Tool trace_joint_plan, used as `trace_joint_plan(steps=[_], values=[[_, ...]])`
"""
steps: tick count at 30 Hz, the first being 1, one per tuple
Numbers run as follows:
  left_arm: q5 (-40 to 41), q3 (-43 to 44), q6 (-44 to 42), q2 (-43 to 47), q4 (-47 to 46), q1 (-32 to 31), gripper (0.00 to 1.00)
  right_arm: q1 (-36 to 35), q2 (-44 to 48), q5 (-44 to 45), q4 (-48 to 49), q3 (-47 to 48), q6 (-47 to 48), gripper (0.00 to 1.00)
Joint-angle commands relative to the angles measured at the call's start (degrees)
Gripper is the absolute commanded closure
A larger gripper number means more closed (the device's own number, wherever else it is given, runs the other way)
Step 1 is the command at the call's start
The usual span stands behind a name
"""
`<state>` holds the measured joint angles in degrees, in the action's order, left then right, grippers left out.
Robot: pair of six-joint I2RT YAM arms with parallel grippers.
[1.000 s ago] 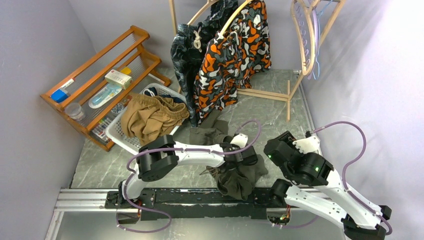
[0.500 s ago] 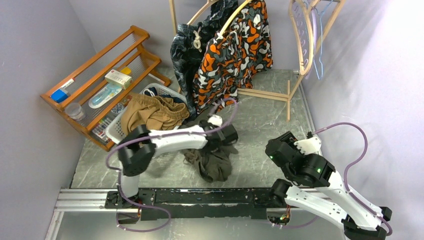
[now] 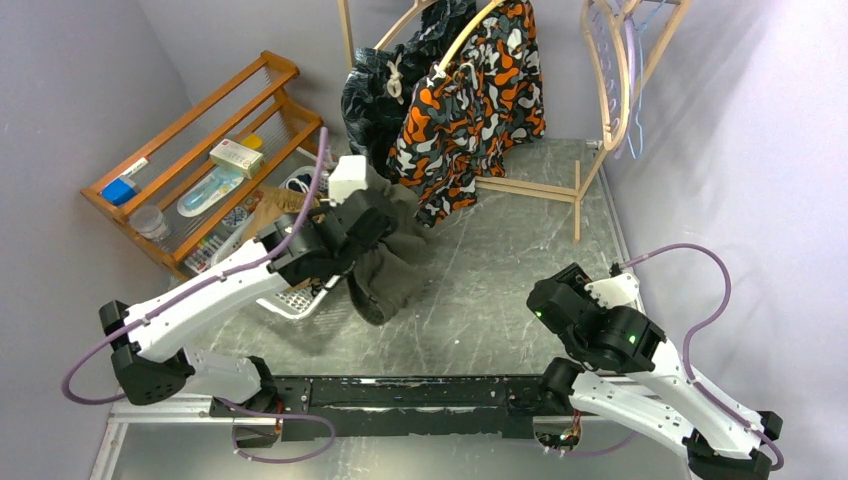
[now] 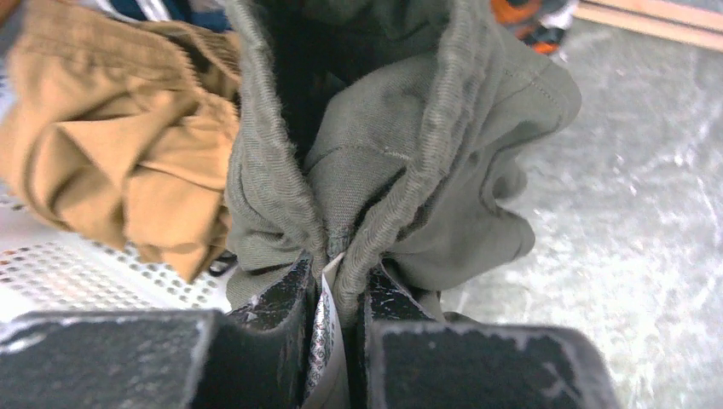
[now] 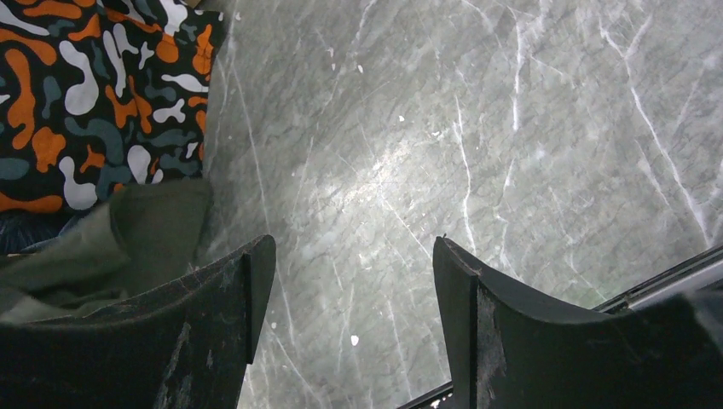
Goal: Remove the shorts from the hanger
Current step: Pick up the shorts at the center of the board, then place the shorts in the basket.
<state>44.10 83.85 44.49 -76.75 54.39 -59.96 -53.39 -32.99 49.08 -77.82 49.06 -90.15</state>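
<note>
While the left end effector (image 4: 337,285) pinches the olive-grey shorts (image 4: 477,128) by one fold, they may slip short of the basket (image 4: 77,273). The right end effector (image 5: 351,281) stands wide.

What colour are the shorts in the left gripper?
Olive-grey shorts, clearest in the left wrist view.

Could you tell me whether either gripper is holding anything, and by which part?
The left gripper is shut on the olive-grey shorts, pinching a gathered fold of the ribbed waistband. The right gripper is open and holds nothing.
</note>
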Motion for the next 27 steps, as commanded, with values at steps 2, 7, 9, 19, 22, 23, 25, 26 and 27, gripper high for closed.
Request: trace_joint_plan(steps=[2,7,9,19,22,23,25,26,27], values=[[7.9,3.5,-2.1,3.3,6.4,5.8,0.93,-0.3,0.5,1.4,0.4,-0.5,-0.3,0.29],[9.6,5.6,-2.4,6.1,9.5,11.7,0.93,-0.2,0.0,0.9,1.3,-0.3,0.8,0.29],[9.7,7.2,-4.4,7.4,9.0,13.8,0.93,-0.3,-0.5,0.7,1.1,-0.1,1.0,0.29],[15.9,15.4,-12.1,10.2,9.7,19.1,0.93,-0.3,-1.1,0.0,2.3,-0.7,1.4,0.29],[19.1,16.3,-12.1,10.3,11.9,20.6,0.93,-0.3,-1.4,0.2,2.7,-0.6,1.8,0.29],[19.8,16.3,-12.1,10.3,12.4,21.2,0.93,-0.3,-1.5,0.2,2.9,-0.6,2.1,0.29],[19.1,15.2,-12.9,10.7,12.1,22.4,0.93,-0.3,-1.8,0.2,3.0,-0.6,2.2,0.29],[17.5,14.4,-12.7,10.9,11.9,23.2,0.93,-0.2,-1.8,0.1,3.0,-0.7,2.1,0.29],[15.7,13.3,-11.9,11.2,11.8,23.9,0.93,-0.3,-1.9,0.0,3.1,-0.8,2.0,0.29]])
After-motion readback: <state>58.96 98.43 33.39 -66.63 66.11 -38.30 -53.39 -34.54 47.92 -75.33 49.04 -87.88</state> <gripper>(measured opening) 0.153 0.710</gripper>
